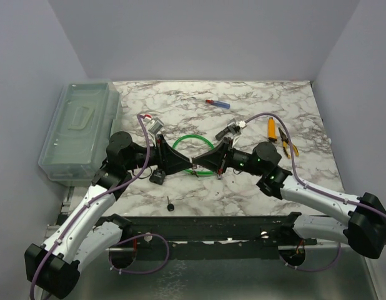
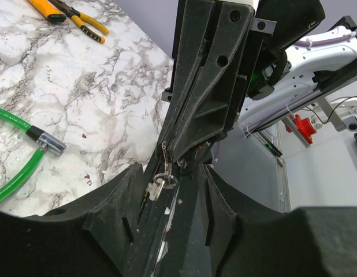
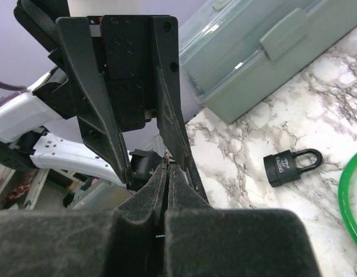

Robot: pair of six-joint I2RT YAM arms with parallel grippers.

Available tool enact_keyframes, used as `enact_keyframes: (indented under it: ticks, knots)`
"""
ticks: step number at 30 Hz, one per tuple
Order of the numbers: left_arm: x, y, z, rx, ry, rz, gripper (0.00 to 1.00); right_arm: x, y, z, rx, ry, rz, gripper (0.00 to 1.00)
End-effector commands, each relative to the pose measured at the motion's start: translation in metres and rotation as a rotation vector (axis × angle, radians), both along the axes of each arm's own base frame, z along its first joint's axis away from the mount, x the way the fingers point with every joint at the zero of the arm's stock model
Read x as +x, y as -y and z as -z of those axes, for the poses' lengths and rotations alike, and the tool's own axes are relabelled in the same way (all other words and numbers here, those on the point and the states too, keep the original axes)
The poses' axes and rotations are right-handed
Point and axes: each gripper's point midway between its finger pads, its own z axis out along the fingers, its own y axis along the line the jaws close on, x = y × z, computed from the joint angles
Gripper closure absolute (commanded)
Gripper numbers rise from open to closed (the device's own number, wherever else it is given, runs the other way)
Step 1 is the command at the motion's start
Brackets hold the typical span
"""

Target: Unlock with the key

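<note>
I see both arms (image 1: 87, 215) white-shelled, black joints (image 1: 121, 147); purple cables (image 1: 290, 159) along each; green lights (image 1: 241, 164) by right wrist; black fingers (image 3: 95, 104), bolt holes (image 3: 167, 26).

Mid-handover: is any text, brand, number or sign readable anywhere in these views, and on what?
White logo and brand word on the padlock body: too blurred to read.
The storage box, pliers and screwdriver: no markings visible.
Nothing else legible.

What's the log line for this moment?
right gripper: shut on key | left gripper: open, tips either side of it | padlock: on table, apart from both
</note>
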Motion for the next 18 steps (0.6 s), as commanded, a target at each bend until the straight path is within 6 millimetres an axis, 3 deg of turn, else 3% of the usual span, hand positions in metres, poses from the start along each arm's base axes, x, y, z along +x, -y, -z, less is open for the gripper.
enact_keyframes:
  ticks: [1,18]
  knots:
    - [-0.0028,-0.0009,-0.0072,-0.021,0.042,-0.004,0.52,-0.0139,-0.0103,-0.0185,0.044,0.036,-0.109,0.99]
    - [0.0036,-0.005,-0.0104,-0.019,0.075,-0.066,0.62,-0.018,-0.0166,-0.0149,0.038,0.021,-0.161,0.99]
